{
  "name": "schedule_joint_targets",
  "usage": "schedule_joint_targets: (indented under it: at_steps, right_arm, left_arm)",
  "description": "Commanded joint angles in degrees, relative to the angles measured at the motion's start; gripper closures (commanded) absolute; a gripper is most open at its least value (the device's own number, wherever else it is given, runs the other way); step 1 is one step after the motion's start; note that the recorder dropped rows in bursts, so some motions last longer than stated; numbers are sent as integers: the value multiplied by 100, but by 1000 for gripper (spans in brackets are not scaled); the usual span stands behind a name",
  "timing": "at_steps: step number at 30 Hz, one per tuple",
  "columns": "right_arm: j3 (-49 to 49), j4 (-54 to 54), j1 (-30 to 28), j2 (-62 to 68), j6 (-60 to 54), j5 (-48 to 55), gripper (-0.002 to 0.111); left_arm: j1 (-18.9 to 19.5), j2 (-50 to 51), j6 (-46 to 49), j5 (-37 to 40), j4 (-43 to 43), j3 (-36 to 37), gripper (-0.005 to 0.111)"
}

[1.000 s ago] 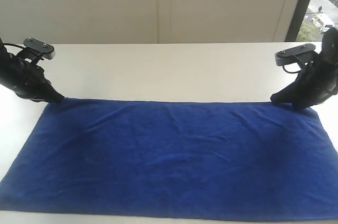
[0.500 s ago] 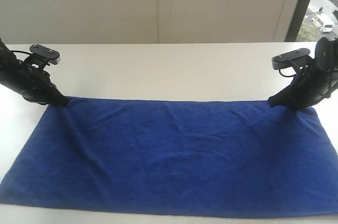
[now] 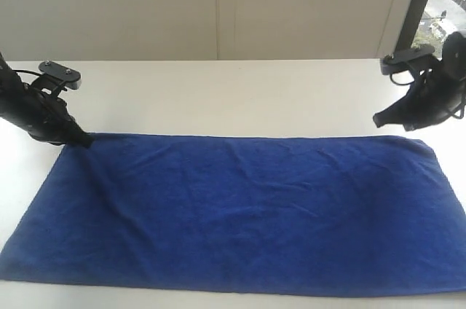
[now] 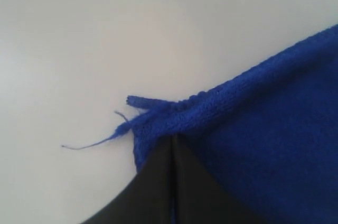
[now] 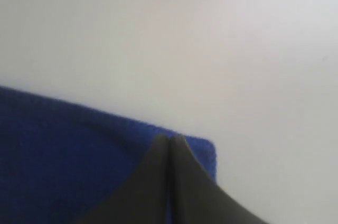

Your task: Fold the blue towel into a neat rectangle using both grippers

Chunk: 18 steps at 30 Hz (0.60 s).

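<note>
The blue towel (image 3: 240, 214) lies spread flat across the white table (image 3: 233, 94), long side running left to right. My left gripper (image 3: 86, 140) is shut on its far left corner. In the left wrist view the cloth (image 4: 264, 118) bunches at the closed tips of the left gripper (image 4: 173, 138), with a loose thread trailing off. My right gripper (image 3: 377, 120) hangs just above the table behind the far right corner, jaws shut with no cloth visibly between them. The right wrist view shows the towel corner (image 5: 63, 145) lying flat under the right gripper (image 5: 170, 138).
A pale wall runs behind the table's far edge. A dark window frame (image 3: 415, 10) stands at the back right. The towel's near edge lies close to the table's front edge.
The right gripper rose and moved back to the right, off the towel's far edge, which stays flat. The left gripper kept its corner almost in place.
</note>
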Motion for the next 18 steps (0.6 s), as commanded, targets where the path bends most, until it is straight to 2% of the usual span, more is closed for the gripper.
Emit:
schedule_joint_targets:
  at_steps: [1,6,18]
  right_arm:
    - [-377,50,-195,25,89,210,108]
    - [-632,63,-204,508,78,672,108]
    - [-647,2,-204,867,78,558,108]
  left_arm:
    - [2,-88,-22,81,-15,-38,107]
    - [2,150,-22,219,-15,-180,107]
    - [2,413,3,298,-25,-205,107]
